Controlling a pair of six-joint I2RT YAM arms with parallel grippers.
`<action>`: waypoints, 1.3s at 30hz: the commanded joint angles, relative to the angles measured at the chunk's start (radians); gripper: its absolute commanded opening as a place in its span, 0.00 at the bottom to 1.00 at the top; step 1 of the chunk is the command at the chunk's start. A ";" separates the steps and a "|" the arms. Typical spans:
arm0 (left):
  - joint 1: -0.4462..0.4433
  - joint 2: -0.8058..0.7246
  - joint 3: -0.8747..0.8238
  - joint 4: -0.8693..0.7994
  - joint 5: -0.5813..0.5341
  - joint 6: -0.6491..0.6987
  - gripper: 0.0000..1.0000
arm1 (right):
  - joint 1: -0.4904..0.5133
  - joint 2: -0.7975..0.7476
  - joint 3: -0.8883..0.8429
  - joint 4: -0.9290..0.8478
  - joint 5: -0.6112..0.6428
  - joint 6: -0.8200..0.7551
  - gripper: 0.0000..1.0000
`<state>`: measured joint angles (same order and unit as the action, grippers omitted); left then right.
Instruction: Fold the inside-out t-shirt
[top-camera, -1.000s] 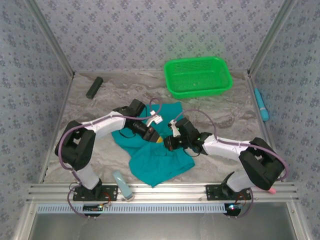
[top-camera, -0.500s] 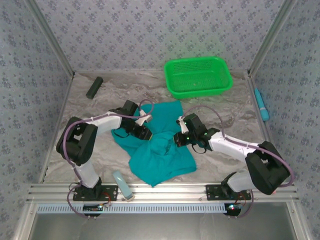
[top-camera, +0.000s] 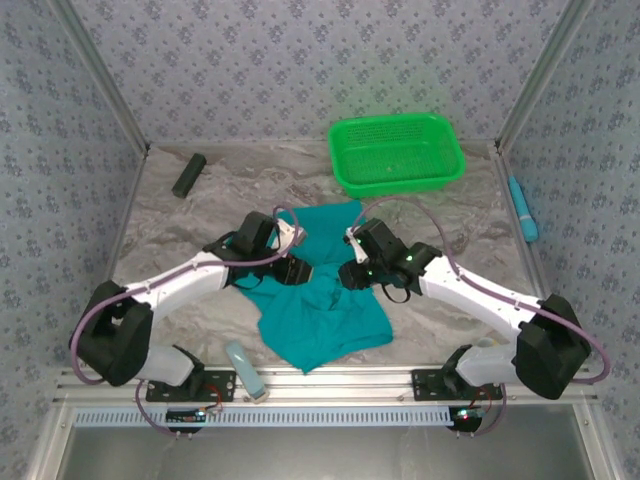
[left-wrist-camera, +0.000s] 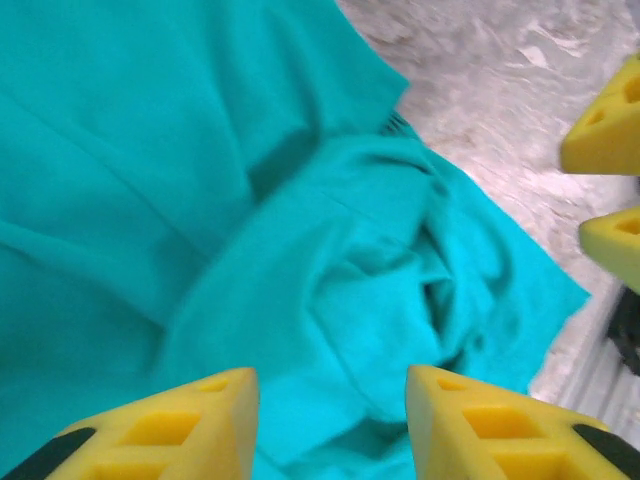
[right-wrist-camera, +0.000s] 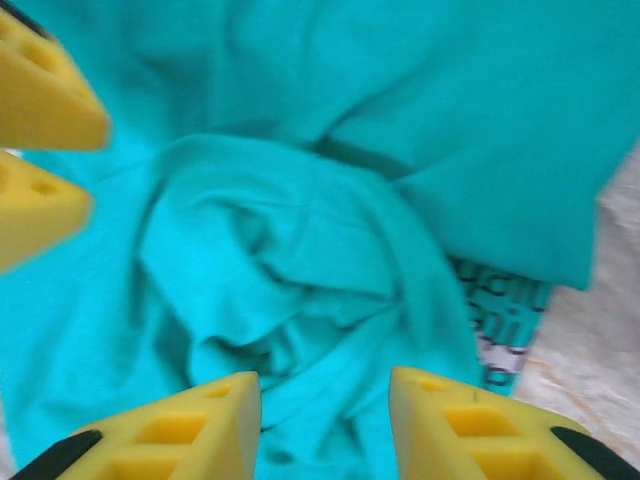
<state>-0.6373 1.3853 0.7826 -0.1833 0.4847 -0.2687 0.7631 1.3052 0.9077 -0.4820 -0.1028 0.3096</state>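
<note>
Teal shirt (top-camera: 325, 318) lying crumpled, left gripper (left-wrist-camera: 328, 385) and right gripper (right-wrist-camera: 320, 385) just over its bunched middle, both part-open, holding nothing

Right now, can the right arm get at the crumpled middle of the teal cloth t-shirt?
Probably yes: the right gripper hangs open over the crumpled middle of the teal t-shirt, nothing between them, though the left gripper hovers close by.
</note>
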 joint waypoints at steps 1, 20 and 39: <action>-0.039 -0.002 -0.054 0.122 0.064 -0.170 0.43 | 0.000 0.054 -0.003 0.018 -0.137 -0.048 0.41; -0.120 0.201 -0.006 0.170 -0.179 -0.267 0.08 | -0.059 0.156 -0.139 0.253 -0.077 -0.006 0.00; -0.049 0.103 -0.136 0.266 0.072 -0.234 0.15 | -0.191 -0.004 -0.146 0.138 -0.233 -0.130 0.34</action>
<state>-0.6888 1.5089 0.6609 0.0154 0.4664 -0.4572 0.5316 1.3502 0.6716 -0.2436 -0.3885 0.2291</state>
